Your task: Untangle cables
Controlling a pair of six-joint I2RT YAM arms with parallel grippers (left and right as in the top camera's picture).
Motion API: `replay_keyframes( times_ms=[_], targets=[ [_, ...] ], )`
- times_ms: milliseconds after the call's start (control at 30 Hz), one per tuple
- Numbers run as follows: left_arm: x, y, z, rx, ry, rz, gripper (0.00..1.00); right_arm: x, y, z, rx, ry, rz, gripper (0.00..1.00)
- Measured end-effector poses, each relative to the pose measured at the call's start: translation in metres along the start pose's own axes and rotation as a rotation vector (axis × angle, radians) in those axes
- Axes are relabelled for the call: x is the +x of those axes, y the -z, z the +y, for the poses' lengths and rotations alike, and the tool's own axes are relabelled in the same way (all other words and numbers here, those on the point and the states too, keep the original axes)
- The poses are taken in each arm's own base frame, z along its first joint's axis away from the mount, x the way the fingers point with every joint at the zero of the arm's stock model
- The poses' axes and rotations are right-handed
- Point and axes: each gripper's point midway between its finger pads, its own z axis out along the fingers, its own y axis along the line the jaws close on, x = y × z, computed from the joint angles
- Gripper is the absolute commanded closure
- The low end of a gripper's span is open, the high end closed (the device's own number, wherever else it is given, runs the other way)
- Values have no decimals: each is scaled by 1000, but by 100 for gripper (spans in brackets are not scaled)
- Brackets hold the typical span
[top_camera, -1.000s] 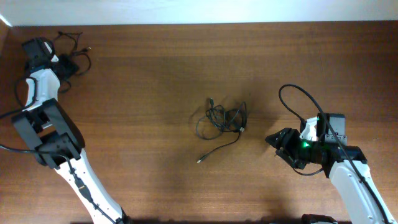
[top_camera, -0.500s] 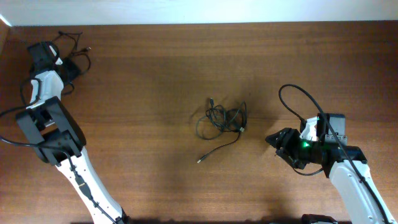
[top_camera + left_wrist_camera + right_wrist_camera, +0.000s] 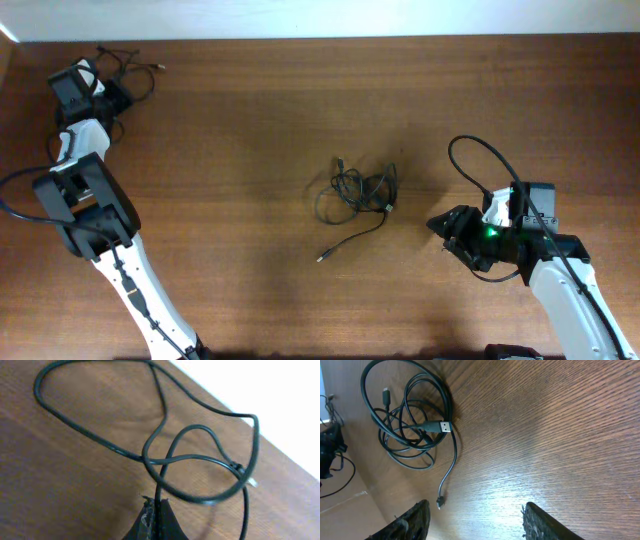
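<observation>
Left claw (image 3: 156, 517) first: its jaws are pinched shut on a thin black strand (image 3: 200, 457). The strand rises from between the tips and spreads into loose crossing loops toward twelve and two o'clock in the wrist view. Overhead, this all sits at the ten o'clock corner of the table (image 3: 250, 120), well apart from everything else. It looks like one cord has been drawn clear and is being parked there.

Right claw (image 3: 445, 235) now: its jaws stand apart with nothing between them, and it hovers low over bare wood. The knotted bundle (image 3: 360, 190) lies mid-table, at ten o'clock from this claw. A flat silver plug (image 3: 442, 426) sticks out of the coils, and a loose tail (image 3: 345, 243) trails toward seven o'clock.

So the sorting seems only partly done (most of the knot is untouched). The next move likely calls for the left claw to lay its strand flat. Then one claw should take the free tail or the plug end, not the middle of the coils, and draw it outward while the rest is pinned.

Obstacles? The table edge (image 3: 235, 412) runs just beyond the parked loops, so the strand could slide off. The right arm's own thick wire (image 3: 462, 158) arcs at two o'clock from the bundle and must not be mistaken for a cord.
</observation>
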Motion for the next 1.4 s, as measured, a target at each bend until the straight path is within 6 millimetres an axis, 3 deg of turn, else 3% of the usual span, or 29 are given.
replay_keyframes(
  times_ms=[33,67,133,367,533,667,767,867,1000,1067,1133,1233,1400],
  targets=[
    [-1,0,-2,10,5,-5,80,1,0,0,2,-3,2,40],
    [-3,0,-3,18,10,-9,33,1,0,-1,5,-5,6,40],
    [-3,1,-2,26,33,-2,1,5,0,-4,14,-16,18,40],
    [-9,17,31,-15,100,33,1,5,0,-4,15,-17,19,40],
    [-9,40,51,-65,148,91,1,5,0,-4,16,-18,20,40],
    [-20,66,39,-77,120,120,1,5,0,-4,16,-17,19,40],
    [-37,96,19,-80,95,122,1,5,0,-4,16,-18,20,40],
    [-61,151,-14,-82,79,123,1,8,0,-6,24,-27,30,37],
    [-69,216,-65,-7,76,161,1,9,0,-7,27,-11,34,37],
    [-58,241,-97,90,93,227,2,9,0,-7,26,-6,35,37],
    [-43,252,-125,188,98,297,7,10,0,-6,20,5,39,37],
    [-3,259,-167,314,76,450,12,15,1,1,-19,57,66,37],
    [65,272,-239,436,-84,656,11,25,7,9,-57,115,111,35]
  ],
)
